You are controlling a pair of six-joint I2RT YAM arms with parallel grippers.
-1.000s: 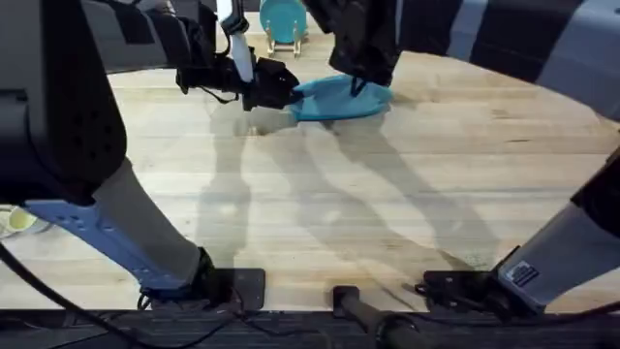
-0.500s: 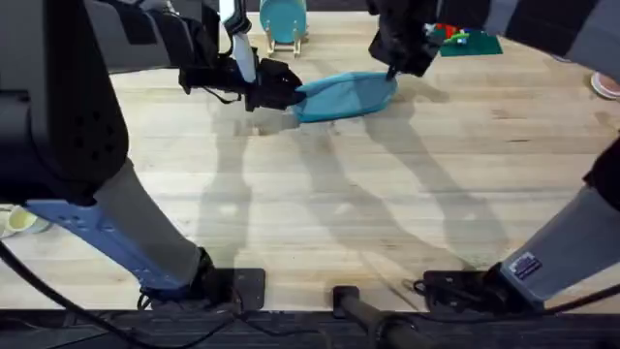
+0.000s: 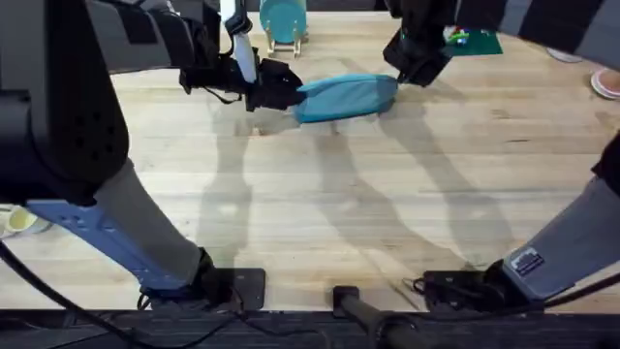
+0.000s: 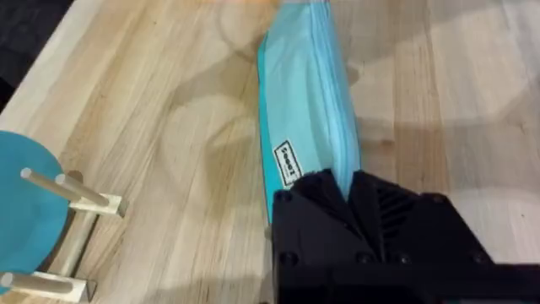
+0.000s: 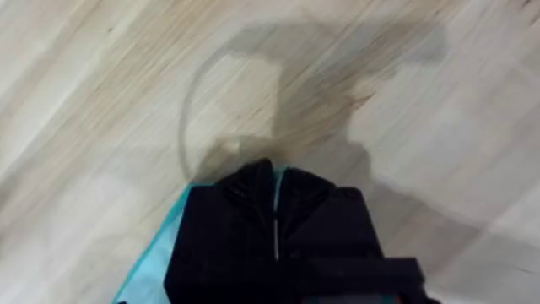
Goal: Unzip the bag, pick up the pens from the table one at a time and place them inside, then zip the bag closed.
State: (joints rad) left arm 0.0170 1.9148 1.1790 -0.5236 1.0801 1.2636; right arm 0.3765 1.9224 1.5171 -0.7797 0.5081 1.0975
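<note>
Turquoise bag (image 3: 344, 97) held up over table (image 3: 387, 213), left tool (image 3: 281, 89) clamping one end, right tool (image 3: 412, 70) closed at other.

Round teal disc on a light wooden dowel stand (image 3: 283, 21) noted at the far edge, upright; same stand (image 4: 51, 221) seen close, with two pale pegs projecting across the disc face and a flat base rail. Green flat mat bearing small red and multicoloured pieces (image 3: 472, 41) at far right. Pink-rimmed round dish (image 3: 607, 83) at right edge, partly cut off. Pale yellowish-white object (image 3: 14, 221) at left edge, unidentifiable.
</note>
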